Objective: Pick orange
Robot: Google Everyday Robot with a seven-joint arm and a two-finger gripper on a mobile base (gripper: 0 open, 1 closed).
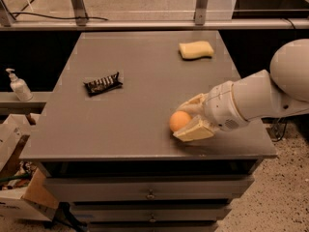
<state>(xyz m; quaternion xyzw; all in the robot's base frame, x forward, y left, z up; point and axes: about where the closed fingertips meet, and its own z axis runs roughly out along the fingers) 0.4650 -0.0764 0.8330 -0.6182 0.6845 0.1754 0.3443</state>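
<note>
The orange [178, 120] is a small round fruit resting on the grey table [145, 62] near its front right edge. My gripper [180, 122] reaches in from the right on a white arm [251, 100]. Its two cream fingers [194, 131] sit on either side of the orange, one behind it and one in front, pressed against it. The orange still rests on the tabletop.
A pale yellow sponge [195, 50] lies at the table's back right. A dark snack bar [102, 83] lies left of centre. A sanitizer bottle [18, 86] stands on a ledge at the left. Cardboard boxes [19, 197] sit on the floor lower left. Drawers [149, 192] run below the tabletop.
</note>
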